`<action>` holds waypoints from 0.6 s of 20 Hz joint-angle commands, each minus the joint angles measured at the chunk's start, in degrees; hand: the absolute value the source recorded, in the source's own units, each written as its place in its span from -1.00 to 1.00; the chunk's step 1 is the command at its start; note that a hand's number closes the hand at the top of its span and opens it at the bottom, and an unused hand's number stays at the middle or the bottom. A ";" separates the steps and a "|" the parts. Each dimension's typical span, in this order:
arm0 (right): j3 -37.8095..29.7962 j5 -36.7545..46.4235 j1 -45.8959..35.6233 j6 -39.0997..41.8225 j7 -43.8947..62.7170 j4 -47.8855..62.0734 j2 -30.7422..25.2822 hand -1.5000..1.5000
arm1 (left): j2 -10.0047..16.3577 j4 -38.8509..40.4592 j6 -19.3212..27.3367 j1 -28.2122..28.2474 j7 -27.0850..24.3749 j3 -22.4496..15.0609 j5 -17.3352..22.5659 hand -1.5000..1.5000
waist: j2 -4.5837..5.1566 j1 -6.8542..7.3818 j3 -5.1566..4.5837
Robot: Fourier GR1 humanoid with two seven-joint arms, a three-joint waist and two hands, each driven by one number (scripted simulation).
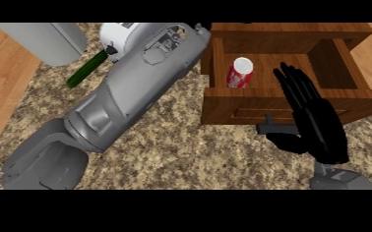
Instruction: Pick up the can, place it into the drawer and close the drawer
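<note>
Can (240,73) in drawer (236,105); R hand (316,115) overlaps front.

A kitchen is suggested: a speckled stone tabletop (181,150) is seen, a wooden drawer (240,109) is set on it, and a green vegetable (85,70) is laid nearby.

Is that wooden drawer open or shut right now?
Open: the drawer is pulled out from its cabinet, and the red can shows inside it.
</note>
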 commanded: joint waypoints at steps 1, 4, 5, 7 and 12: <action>-1.59 2.17 -5.13 -5.90 -1.00 10.00 2.36 -1.00 | 1.95 -4.81 0.94 2.77 2.66 -1.02 -2.41 -1.00 | -0.27 0.69 0.00; -3.61 1.21 -5.41 -9.81 -3.96 15.98 2.41 -1.00 | 5.78 -10.75 1.37 5.58 6.81 -2.44 -3.74 -1.00 | -0.48 1.22 0.01; -3.63 2.60 -8.64 -10.45 -2.80 19.97 3.44 -1.00 | 5.76 -12.09 1.73 5.68 6.95 -2.43 -4.14 -1.00 | -0.37 1.37 0.01; -3.68 4.16 -10.96 -11.34 -2.06 23.09 3.96 -1.00 | 8.10 -15.00 0.91 8.16 8.50 -2.45 -4.41 -1.00 | -0.37 1.56 -0.01; -6.63 5.30 -15.13 -14.93 -4.91 32.54 1.86 -1.00 | 15.24 -19.90 -1.68 8.05 13.11 -1.93 -5.08 -1.00 | -0.24 2.12 0.02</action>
